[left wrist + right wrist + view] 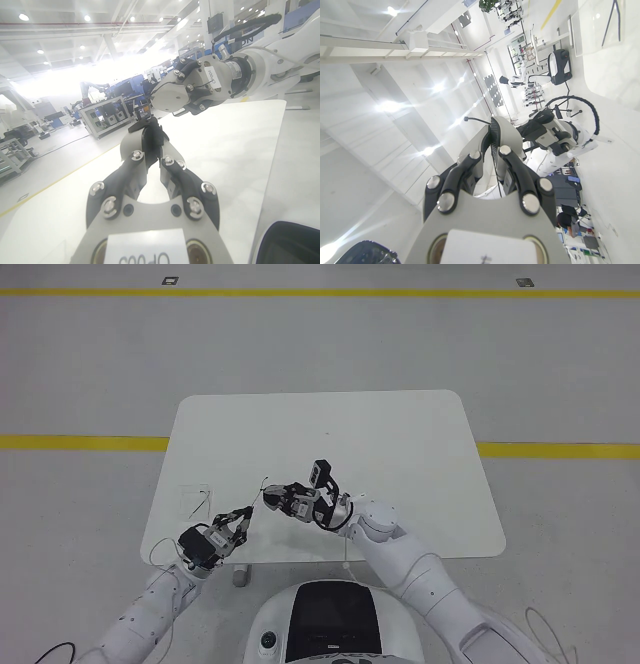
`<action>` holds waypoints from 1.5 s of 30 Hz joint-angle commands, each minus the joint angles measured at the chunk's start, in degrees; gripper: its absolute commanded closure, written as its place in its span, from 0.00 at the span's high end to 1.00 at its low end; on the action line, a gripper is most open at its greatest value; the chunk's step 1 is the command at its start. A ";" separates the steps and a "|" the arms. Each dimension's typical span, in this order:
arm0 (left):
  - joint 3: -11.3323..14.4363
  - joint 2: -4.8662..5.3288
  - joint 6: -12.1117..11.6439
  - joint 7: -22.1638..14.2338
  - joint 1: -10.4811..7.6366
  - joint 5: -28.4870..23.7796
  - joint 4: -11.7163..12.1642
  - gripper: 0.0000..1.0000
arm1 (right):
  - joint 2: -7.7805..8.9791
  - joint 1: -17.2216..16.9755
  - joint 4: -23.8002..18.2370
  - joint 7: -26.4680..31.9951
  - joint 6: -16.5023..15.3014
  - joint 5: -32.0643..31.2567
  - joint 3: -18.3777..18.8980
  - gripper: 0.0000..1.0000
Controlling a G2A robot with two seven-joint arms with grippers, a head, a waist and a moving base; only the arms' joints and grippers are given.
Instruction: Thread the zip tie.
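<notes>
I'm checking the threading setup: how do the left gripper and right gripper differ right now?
The grey left gripper hangs near the white table's robot-side edge; the grey right gripper is farther in. The right gripper clamps a thin black zip tie, head poking past its tips; whether the left gripper pinches anything is unclear. Both are shut, tips close together.

The left gripper (246,515) hangs over the near edge of the bench (400,434), left of its middle. The right gripper (266,500) is just beside it, to its right and farther in. The zip tie (476,119) sticks out from between the right jaws.
</notes>
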 commanded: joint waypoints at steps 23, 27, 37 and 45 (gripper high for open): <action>-0.23 -0.07 -0.10 0.12 0.23 0.37 -0.05 0.00 | 0.59 -1.48 -1.84 -0.60 -1.31 0.48 1.35 0.00; -0.28 -0.07 -0.13 0.15 0.31 0.41 -0.08 0.00 | 0.66 -1.65 -2.08 -0.69 -1.37 0.49 1.45 0.00; -0.40 -0.09 -0.20 0.11 0.37 0.48 -0.09 0.00 | 0.85 -1.98 -2.49 -0.81 -1.56 0.58 1.74 0.00; -0.42 -0.12 -0.21 0.08 0.38 0.55 -0.09 0.00 | 1.00 -2.15 -2.72 -0.91 -1.70 0.63 1.97 0.00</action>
